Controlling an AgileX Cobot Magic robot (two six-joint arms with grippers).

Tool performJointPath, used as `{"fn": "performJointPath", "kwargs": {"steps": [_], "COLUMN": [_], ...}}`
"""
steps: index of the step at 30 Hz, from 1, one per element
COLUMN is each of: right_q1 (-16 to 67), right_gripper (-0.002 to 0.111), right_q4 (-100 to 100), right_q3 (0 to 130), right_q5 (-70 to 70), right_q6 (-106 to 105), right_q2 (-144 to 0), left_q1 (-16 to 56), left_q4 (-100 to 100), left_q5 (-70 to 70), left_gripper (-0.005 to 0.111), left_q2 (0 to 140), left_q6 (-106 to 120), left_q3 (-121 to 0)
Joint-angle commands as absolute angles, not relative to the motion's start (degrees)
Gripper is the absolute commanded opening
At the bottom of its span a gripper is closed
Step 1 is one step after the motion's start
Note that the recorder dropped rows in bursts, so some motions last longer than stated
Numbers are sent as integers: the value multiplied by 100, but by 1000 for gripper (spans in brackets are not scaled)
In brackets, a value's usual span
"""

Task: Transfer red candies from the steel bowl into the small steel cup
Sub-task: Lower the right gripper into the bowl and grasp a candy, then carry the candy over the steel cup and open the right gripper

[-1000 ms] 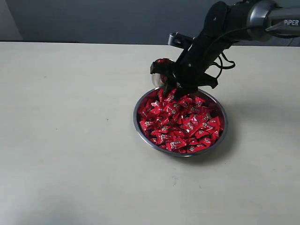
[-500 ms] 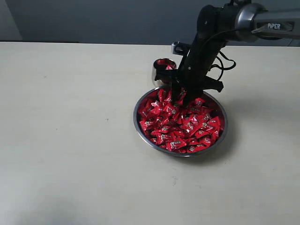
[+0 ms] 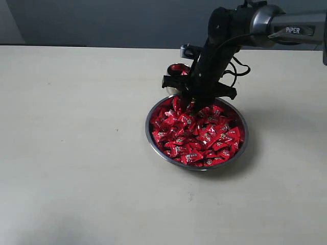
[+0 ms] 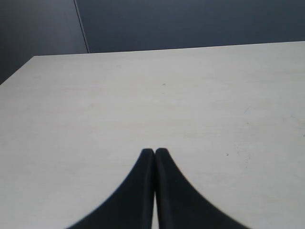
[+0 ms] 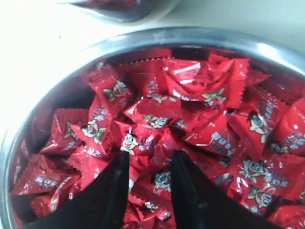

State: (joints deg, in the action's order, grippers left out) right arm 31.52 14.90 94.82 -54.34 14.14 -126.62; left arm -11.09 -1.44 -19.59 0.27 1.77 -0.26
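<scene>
The steel bowl (image 3: 151, 139) sits at the table's middle right, heaped with red candies (image 3: 199, 135). My right gripper (image 3: 196, 106) reaches down into the pile at the bowl's far edge. In the right wrist view the bowl's rim (image 5: 190, 36) rings the red candies (image 5: 190, 95), and the right gripper (image 5: 150, 157) is open, its two dark fingers pressed into the pile with candies lying in the gap. The small steel cup (image 3: 175, 70) stands just behind the bowl, partly hidden by the arm; its base (image 5: 119, 7) shows at the frame edge. My left gripper (image 4: 154, 151) is shut over bare table.
The black right arm (image 3: 225, 30) stretches in from the upper right, over the bowl's far side and next to the cup. The pale table (image 3: 76, 127) spreads to the left and front of the bowl, with a dark wall behind it.
The right gripper was already at the bowl's far edge beside the cup and has sunk slightly lower into the candies. The left gripper has stayed shut and still.
</scene>
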Motion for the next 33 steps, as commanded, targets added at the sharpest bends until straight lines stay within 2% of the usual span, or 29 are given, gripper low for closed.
{"fn": "performJointPath", "kwargs": {"steps": [1, 28, 33], "right_q1": [3143, 3143, 3143], "right_gripper": [30, 30, 24], "right_q4": [1337, 835, 749], "right_q3": [9527, 9527, 9527], "right_q5": [-5460, -5803, -5791], "right_q6": [1349, 1349, 1349], "right_q2": [-12657, -12974, -12974], "left_q1": [-1072, -1072, -1072], "left_q4": [-155, -155, -155], "left_q5": [-1914, -1914, -1914], "left_gripper": [0, 0, 0], "left_q2": [0, 0, 0], "left_q6": [168, 168, 168], "left_q3": [0, 0, 0]}}
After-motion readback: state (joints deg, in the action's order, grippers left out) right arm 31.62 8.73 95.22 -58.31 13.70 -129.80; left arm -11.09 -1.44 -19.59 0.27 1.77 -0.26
